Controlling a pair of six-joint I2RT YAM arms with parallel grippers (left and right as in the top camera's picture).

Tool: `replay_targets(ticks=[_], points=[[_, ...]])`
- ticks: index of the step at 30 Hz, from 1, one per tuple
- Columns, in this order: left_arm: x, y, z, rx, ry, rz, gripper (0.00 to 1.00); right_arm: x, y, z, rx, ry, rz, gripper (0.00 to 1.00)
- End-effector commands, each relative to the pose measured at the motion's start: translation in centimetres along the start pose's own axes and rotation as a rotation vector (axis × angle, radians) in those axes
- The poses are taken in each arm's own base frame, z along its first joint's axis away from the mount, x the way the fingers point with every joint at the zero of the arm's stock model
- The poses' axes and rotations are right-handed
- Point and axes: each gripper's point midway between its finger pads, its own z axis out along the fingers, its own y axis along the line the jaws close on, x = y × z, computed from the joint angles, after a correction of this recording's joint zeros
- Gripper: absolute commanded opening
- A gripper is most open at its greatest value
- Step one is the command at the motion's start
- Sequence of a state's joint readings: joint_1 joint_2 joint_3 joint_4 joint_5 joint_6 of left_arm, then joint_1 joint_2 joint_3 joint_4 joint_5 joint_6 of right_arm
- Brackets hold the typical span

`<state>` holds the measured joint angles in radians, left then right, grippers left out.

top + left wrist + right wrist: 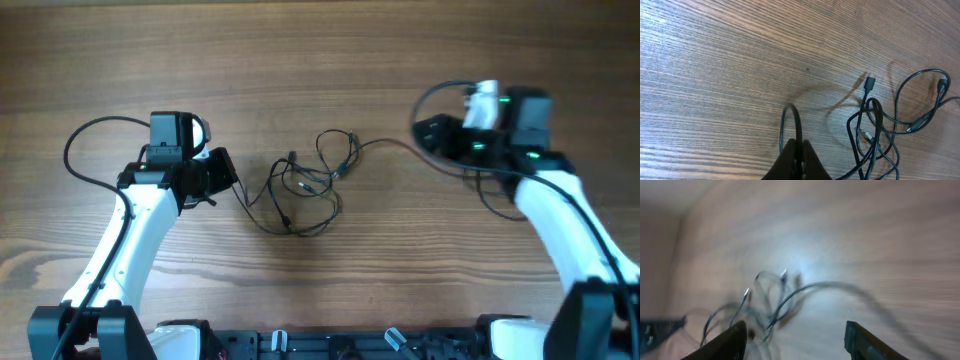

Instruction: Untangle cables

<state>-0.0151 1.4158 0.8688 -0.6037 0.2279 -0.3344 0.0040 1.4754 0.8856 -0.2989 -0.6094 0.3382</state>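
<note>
The cables [305,185] are thin black wires lying in a loose tangle at the middle of the table. One strand trails right toward my right arm. My left gripper [225,176] is just left of the tangle. In the left wrist view it [799,149] is shut on one thin cable loop, with the rest of the cables [879,131] and a small plug end [870,82] to its right. My right gripper [432,130] is right of the tangle. In the blurred right wrist view it [797,335] is open and empty, with the cables [771,300] ahead of it.
The wooden table [320,60] carries only the cables. Thicker black arm cables [440,92] loop beside my left arm [75,150] and above my right arm. The arm bases stand along the front edge [320,345].
</note>
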Motion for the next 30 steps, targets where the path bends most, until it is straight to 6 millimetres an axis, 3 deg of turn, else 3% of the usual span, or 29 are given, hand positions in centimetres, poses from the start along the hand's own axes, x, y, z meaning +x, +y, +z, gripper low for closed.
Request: replay_targets(ticks=[1, 3, 6, 10, 14, 18, 20, 21, 24, 26, 29, 30], points=[[-0.1, 0.1, -0.4, -0.011, -0.014, 0.02, 0.04, 2.7, 2.9, 5.1, -0.1, 0.117, 0.083, 0.65], [0.1, 0.2, -0.4, -0.014, -0.005, 0.018, 0.04, 3.5, 2.8, 8.1, -0.08, 0.13, 0.2, 0.64], [0.2, 0.2, -0.4, -0.017, -0.001, 0.017, 0.04, 4.7, 0.1, 11.4, 0.046, 0.116, 0.43, 0.62], [0.2, 0.2, -0.4, -0.017, -0.001, 0.017, 0.04, 4.8, -1.9, 13.5, 0.096, 0.073, 0.543, 0.61], [0.2, 0.2, -0.4, -0.016, -0.001, 0.017, 0.04, 5.1, -3.8, 14.4, 0.191, 0.01, 0.655, 0.58], [0.3, 0.2, -0.4, -0.018, 0.002, 0.016, 0.04, 4.7, -2.6, 15.1, 0.19, -0.047, 0.615, 0.28], [0.4, 0.3, -0.4, -0.02, 0.008, 0.015, 0.04, 4.4, -2.3, 15.2, 0.185, -0.062, 0.568, 0.06], [0.5, 0.3, -0.4, -0.021, 0.01, 0.015, 0.04, 4.1, -2.1, 15.2, 0.176, -0.064, 0.516, 0.04], [0.6, 0.3, -0.4, -0.022, 0.013, 0.014, 0.04, 3.6, -2.1, 14.1, 0.197, -0.049, 0.303, 0.04], [0.6, 0.4, -0.4, -0.023, 0.015, 0.014, 0.04, 1.5, -2.1, 11.2, 0.219, -0.088, 0.208, 0.04], [0.4, 0.8, -0.5, -0.048, 0.005, 0.014, 0.04, -4.9, 1.0, 4.2, 0.084, -0.245, 0.101, 0.04], [0.4, 0.9, -0.5, -0.052, 0.004, 0.014, 0.04, -7.7, 1.7, 0.3, 0.045, -0.343, 0.084, 0.04]])
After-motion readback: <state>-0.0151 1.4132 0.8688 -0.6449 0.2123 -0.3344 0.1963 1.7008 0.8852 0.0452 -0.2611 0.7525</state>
